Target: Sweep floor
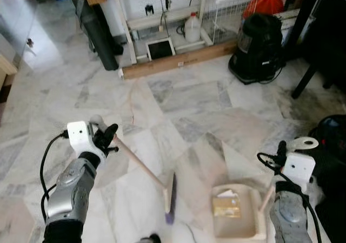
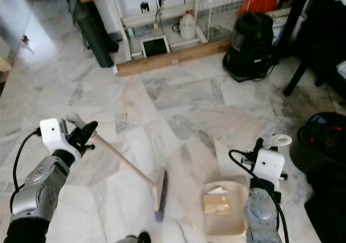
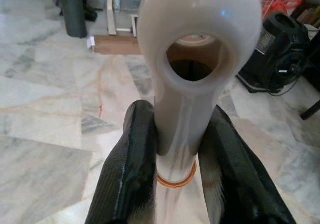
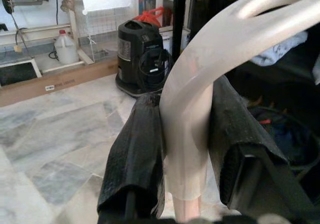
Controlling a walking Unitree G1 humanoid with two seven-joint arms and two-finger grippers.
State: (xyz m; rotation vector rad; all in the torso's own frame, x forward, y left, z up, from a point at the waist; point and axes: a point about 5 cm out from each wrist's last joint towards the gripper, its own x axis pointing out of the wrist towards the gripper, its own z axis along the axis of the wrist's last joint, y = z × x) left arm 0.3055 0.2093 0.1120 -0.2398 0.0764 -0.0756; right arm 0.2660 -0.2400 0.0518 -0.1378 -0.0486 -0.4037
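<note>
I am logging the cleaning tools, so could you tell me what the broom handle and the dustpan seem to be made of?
Broom handle: shaft looks like pale, matte wood, though painted metal is possible; its looped end cap looks like smooth, glossy plastic.
Dustpan: probably beige moulded plastic, with a dull, even surface and rounded rim.

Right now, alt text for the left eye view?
Left gripper shut on a broom handle, its brush head on the marble floor beside a beige dustpan holding a brown scrap. Right gripper holds the dustpan's handle; a black vacuum stands beyond.
</note>
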